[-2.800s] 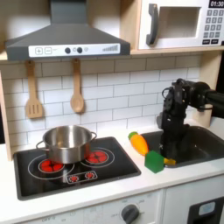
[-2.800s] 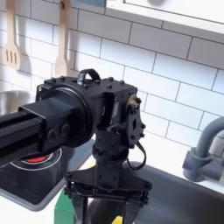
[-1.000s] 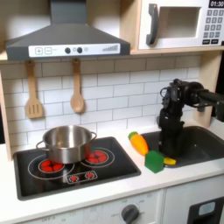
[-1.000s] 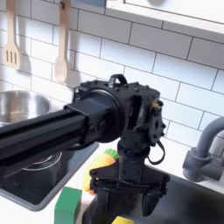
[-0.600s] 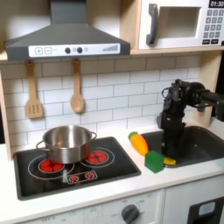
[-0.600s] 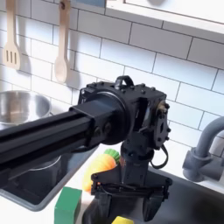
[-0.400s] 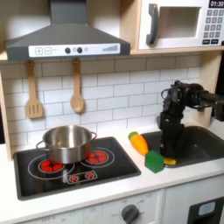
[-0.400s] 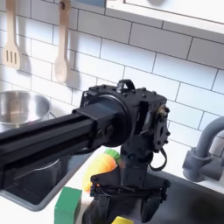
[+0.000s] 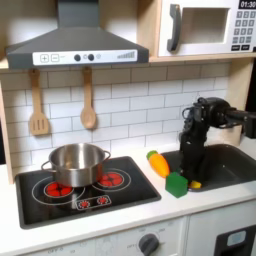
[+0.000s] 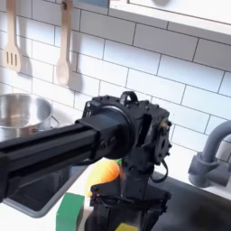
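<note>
My black gripper [image 9: 190, 179] points straight down at the left end of the dark sink [image 9: 232, 165] in the first exterior view. In the second exterior view the gripper [image 10: 124, 213] stands open, its fingers [image 10: 94, 201] spread wide with a small yellow piece between them. The small yellow piece [image 10: 123, 228] lies in the sink; the same yellow piece [image 9: 194, 184] shows by the gripper. A green block [image 9: 176, 184] sits on the counter edge beside it, with an orange toy carrot [image 9: 157, 162] behind.
A steel pot [image 9: 75, 162] stands on the black hob [image 9: 85, 198] at the first exterior view's left. A wooden spatula [image 9: 38, 104] and spoon [image 9: 88, 100] hang on the tiled wall. A grey faucet [image 10: 207, 150] rises at the second exterior view's right.
The arm has shifted a little toward the second exterior view's right and sunk lower over the sink's edge. The gripper stays open; the block, carrot and pot have not moved.
</note>
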